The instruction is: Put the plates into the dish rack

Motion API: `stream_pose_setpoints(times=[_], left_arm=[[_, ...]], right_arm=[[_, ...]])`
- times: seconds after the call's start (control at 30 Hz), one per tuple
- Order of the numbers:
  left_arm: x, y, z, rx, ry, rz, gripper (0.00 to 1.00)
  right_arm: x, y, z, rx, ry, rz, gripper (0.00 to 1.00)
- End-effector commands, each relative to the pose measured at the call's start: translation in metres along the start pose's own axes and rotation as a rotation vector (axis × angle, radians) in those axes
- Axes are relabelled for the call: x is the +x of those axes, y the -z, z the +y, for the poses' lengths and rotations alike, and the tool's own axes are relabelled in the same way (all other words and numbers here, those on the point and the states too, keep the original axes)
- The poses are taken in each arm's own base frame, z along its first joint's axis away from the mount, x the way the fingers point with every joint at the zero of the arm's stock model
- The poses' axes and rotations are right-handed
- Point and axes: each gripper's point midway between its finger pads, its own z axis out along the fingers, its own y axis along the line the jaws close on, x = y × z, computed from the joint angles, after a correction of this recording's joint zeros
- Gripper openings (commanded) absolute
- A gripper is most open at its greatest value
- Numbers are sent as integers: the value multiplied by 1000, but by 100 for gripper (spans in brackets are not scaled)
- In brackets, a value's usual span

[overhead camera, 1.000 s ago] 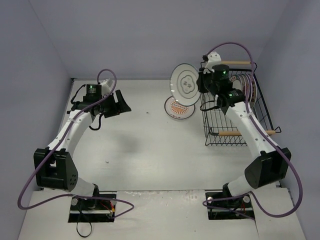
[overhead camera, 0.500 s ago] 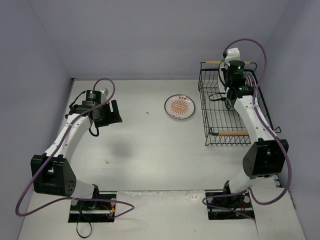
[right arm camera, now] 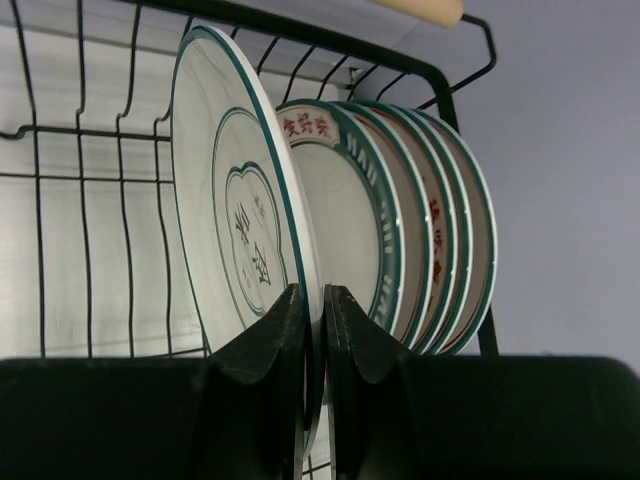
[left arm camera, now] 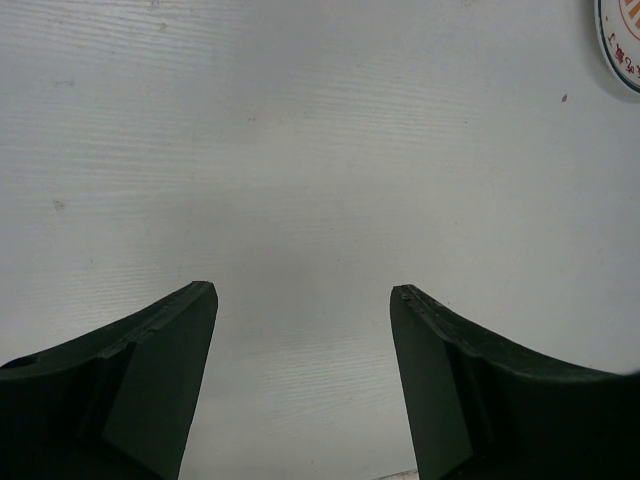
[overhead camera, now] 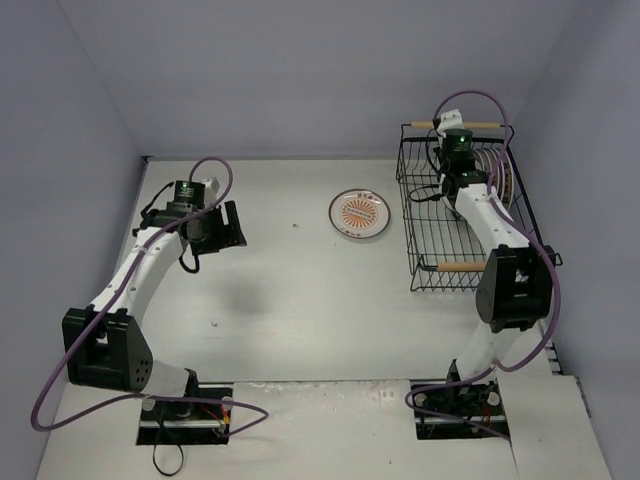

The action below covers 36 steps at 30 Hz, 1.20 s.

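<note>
My right gripper (right arm camera: 315, 292) is shut on the rim of a white plate with a teal line and dark characters (right arm camera: 235, 215), held upright inside the dish rack (overhead camera: 425, 225). Several more plates (right arm camera: 420, 230) stand on edge just to its right, toward the rack's right side; they show in the top view too (overhead camera: 495, 175). One plate with an orange sunburst centre (overhead camera: 359, 214) lies flat on the table, left of the rack; its edge shows in the left wrist view (left arm camera: 620, 45). My left gripper (left arm camera: 303, 290) is open and empty over bare table at the far left (overhead camera: 215, 225).
The rack has a wooden handle at its far end (overhead camera: 470, 125) and another at its near end (overhead camera: 465, 266). Grey walls close in the table at the back and both sides.
My right gripper carried the teal-lined plate from above the rack's left edge into the rack and stood it beside the other plates. The left arm drew back slightly.
</note>
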Motion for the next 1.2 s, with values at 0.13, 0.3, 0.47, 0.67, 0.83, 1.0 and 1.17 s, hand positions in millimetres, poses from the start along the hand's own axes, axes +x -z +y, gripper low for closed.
stream_pose_setpoints(times=[0.13,0.3,0.47,0.67,0.83,1.0,1.17], left_arm=[[-13,-2,-10,37,-4,-38,70],[-15,-5,-15,46,-2,-36,70],[-17,-6,-19,49,-7,-41,70],[-14,-7,-24,54,-11,-31,70],[-15,-8,-31,66,-11,-37,70],[-20,-14,-48,101,-15,-39,70],[-34,-24,-70,145,9,-48,70]], right_arm=[[-44,0,-36,131,-63,-147,0],[-28,-14,-33,118,-69,-111,0],[-18,-23,-29,102,-79,-92,0],[-11,-27,-20,67,-97,-81,2],[-7,-27,-11,31,-109,-74,18],[-16,-19,-11,9,-137,-93,36],[-34,1,-22,11,-164,-126,57]])
